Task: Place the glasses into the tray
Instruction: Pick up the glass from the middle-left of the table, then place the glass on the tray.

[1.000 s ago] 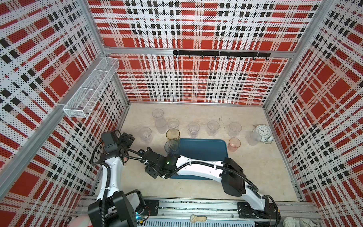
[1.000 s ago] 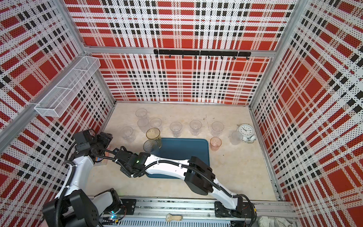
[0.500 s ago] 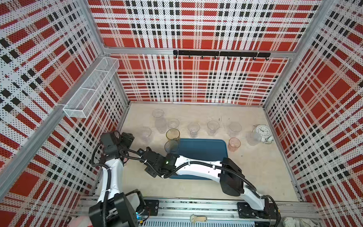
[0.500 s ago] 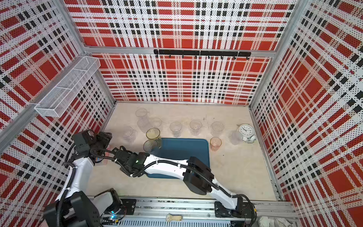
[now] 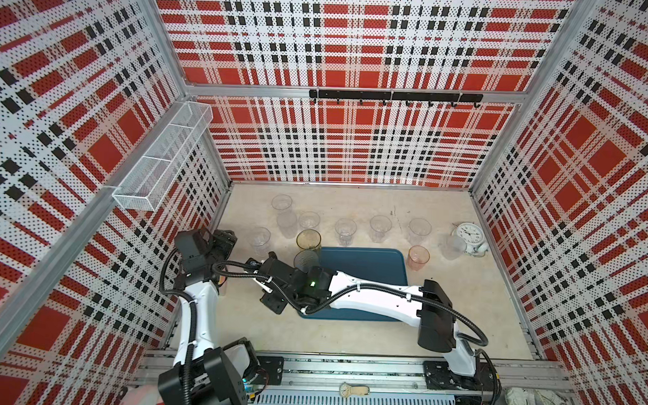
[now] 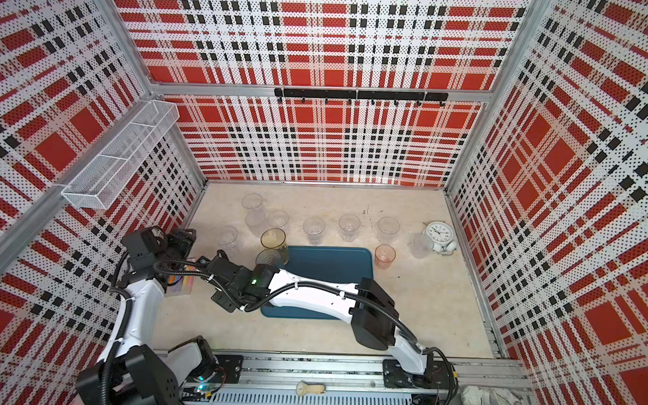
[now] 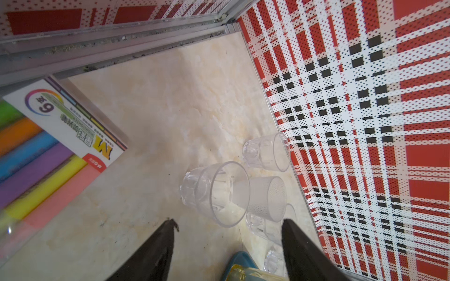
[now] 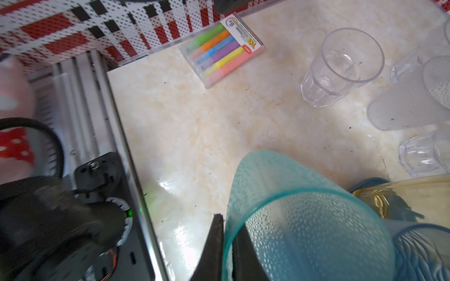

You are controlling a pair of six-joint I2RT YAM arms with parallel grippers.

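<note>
Right claw (image 8: 227, 231) pinching teal glass (image 8: 304, 219) rim | left claw (image 7: 228, 220) open | tray (image 5: 365, 264) behind right claw: amber and bluish glasses placed | other glasses (image 5: 380, 227) outstanding

Glasses (image 5: 308, 240) crowd far side of tray (image 5: 365, 262), marker box (image 8: 221, 48) left, bare tabletop (image 5: 347, 334) nearer.
</note>
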